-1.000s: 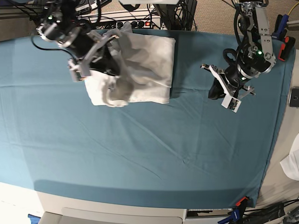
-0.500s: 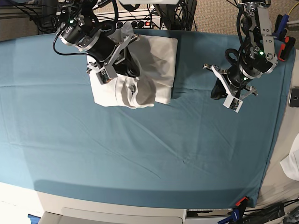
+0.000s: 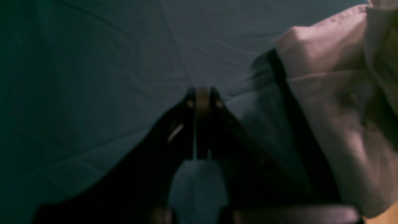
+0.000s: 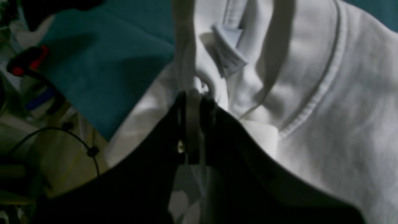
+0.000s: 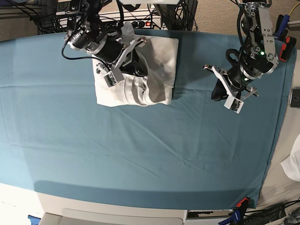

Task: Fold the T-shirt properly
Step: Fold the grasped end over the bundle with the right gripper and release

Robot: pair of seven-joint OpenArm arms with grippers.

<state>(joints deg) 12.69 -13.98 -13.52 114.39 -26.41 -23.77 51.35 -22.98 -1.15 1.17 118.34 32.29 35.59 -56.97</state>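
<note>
- Up close, the right gripper has its dark fingers pressed together, a thin fold of white cloth seemingly pinched between the tips.
- Around those tips lies the large white cotton T-shirt, its ribbed collar band curving past the gripper in the right wrist view.
- In the base view the T-shirt sits as a folded, rumpled block near the far edge of the teal cloth sheet, with the right arm over it.
- Over on the other side, the left gripper has its fingers drawn together on nothing, hovering well above the teal sheet.
- Beside it in the left wrist view, a folded edge of pale cloth rests on the sheet.
- From the base view, the left gripper is well apart from the T-shirt.
</note>
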